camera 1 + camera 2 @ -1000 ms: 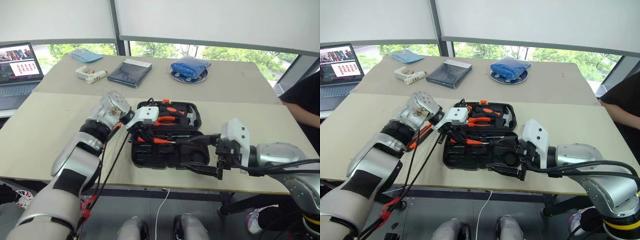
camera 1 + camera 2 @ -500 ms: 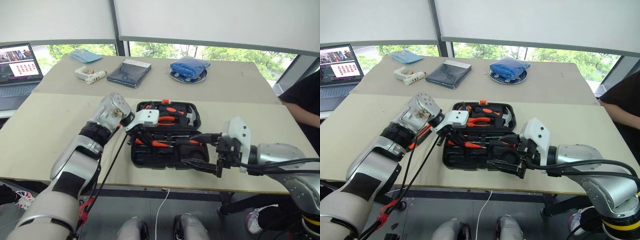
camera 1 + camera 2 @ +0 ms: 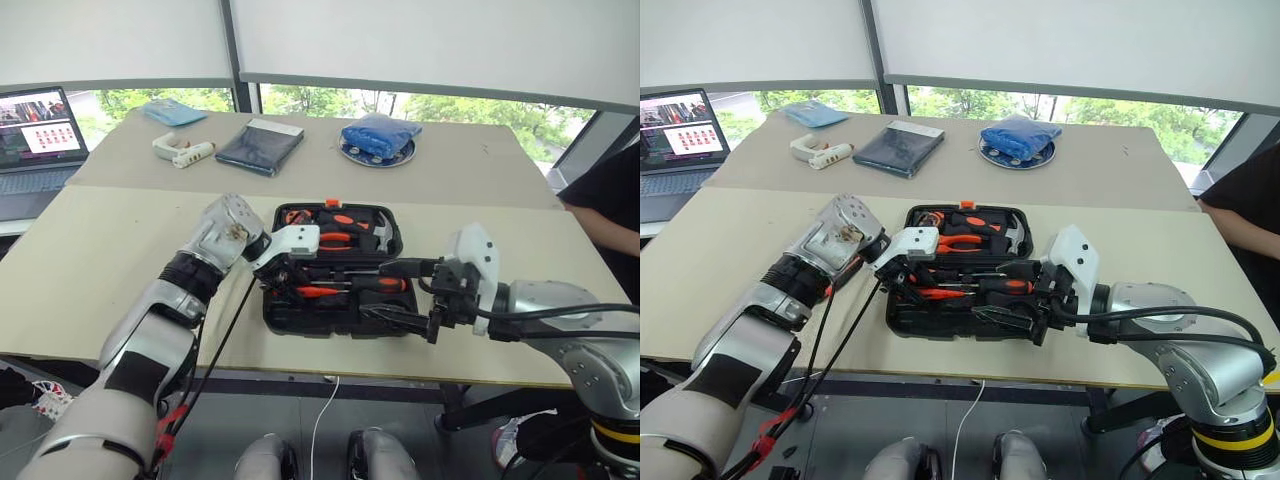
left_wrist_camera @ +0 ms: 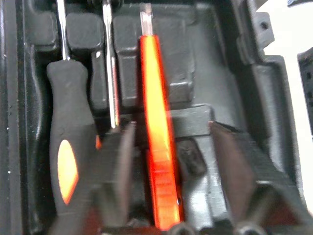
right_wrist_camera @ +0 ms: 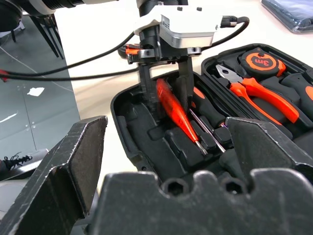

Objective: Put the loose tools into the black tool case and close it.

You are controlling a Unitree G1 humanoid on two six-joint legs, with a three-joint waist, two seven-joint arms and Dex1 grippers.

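Over the open black moulded plastic tool case (image 3: 335,270): tester placement step.
Slim orange tester screwdriver (image 4: 157,147) lies in its recess between the left gripper (image 5: 164,88)'s parted fingers, apparently let go; right gripper (image 3: 400,292) hangs wide, empty. Next: lift clear.

Daylight comes in through the windows (image 3: 400,103) behind the tables (image 3: 90,260), under drawn white blinds (image 3: 430,45), so the head views are bright and even with soft shadows. The left wrist view is bright and fairly clear: the orange tester (image 4: 159,147) glows overexposed, and the 2 near fingers (image 4: 120,181) are smeared and out of focus. In the right wrist view the close fingers (image 5: 63,166) are sharp, while the floor (image 5: 29,98) and pale tabletop (image 5: 98,44) behind wash out with glare.
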